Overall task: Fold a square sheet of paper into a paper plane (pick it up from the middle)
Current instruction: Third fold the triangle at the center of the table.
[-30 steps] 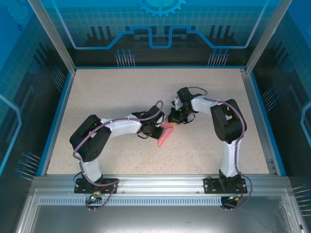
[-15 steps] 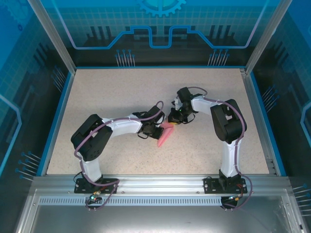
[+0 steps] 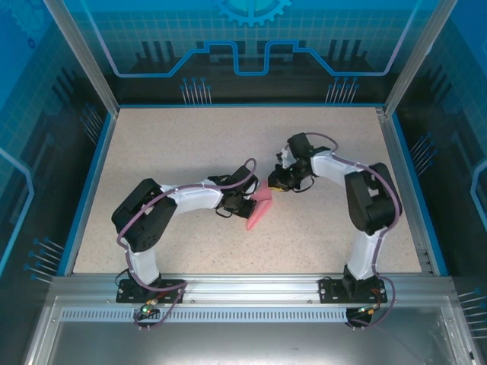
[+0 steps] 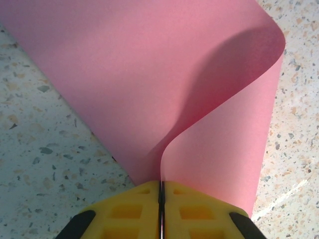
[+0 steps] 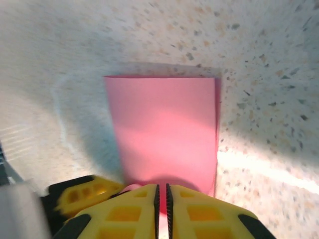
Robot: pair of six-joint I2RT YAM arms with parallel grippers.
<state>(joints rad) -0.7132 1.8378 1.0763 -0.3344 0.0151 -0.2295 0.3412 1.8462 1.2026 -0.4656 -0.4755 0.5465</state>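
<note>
MID-FOLD: The paper (image 3: 259,207) lies near the middle of the table (image 3: 190,144), a shade toward 6 o'clock from its centre, with both arms bent in over it. The left hand (image 3: 242,204), at the sheet's 9 o'clock, is clenched on one edge. Its wrist camera shows the pink sheet running straight in between the yellow fingers, then sweeping away in a soft, rounded loop that has not been pressed into a crease.

The right hand (image 3: 275,185) sits at the sheet's 1 o'clock, its fingers all but closed at the paper's near edge. They do not nip that edge, though whether they hover above it or merely rest beside it cannot be told. From that wrist the sheet reads as a doubled-over rectangle, a second layer peeping out along one side, so the two halves look slightly out of line.

By all appearances this is an early stage, the first doubling of the square that gives the plane its centre line. No pointed nose or wing folds can be seen.

The next move likely calls for squaring the edges. The upper layer would then be lowered flat and the rounded bend pressed down along its length, with one hand pinning the sheet so the thin paper does not slide or spring open.
</note>
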